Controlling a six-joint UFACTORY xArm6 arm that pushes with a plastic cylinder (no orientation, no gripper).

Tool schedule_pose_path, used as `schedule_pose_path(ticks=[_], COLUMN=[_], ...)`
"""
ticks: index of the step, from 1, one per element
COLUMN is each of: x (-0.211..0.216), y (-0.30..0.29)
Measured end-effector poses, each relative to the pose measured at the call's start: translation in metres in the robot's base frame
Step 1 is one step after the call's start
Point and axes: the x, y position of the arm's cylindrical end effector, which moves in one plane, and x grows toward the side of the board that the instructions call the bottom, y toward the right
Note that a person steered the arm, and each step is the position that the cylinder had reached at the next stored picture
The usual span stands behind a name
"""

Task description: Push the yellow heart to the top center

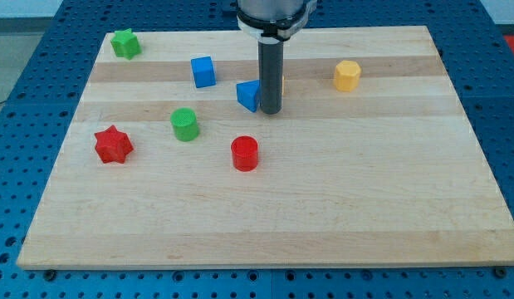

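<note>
My rod comes down from the view's top centre and my tip (270,111) rests on the board. The yellow heart (281,84) is almost wholly hidden behind the rod; only a thin yellow sliver shows at the rod's right edge. A blue block (248,95), its shape unclear, sits right against the rod's left side. I cannot tell whether my tip touches either block.
On the wooden board (323,208) there are a blue cube (203,71) left of the rod, a yellow hexagon (347,75) to the right, a green star (124,42) at the top left, a green cylinder (184,124), a red star (113,144) and a red cylinder (245,154).
</note>
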Motion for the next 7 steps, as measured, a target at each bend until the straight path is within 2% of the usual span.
schedule_pose_path(ticks=[2, 4, 5, 6, 7], x=[-0.058, -0.053, -0.086, -0.099, -0.090], y=[0.006, -0.007, -0.008, -0.008, -0.012])
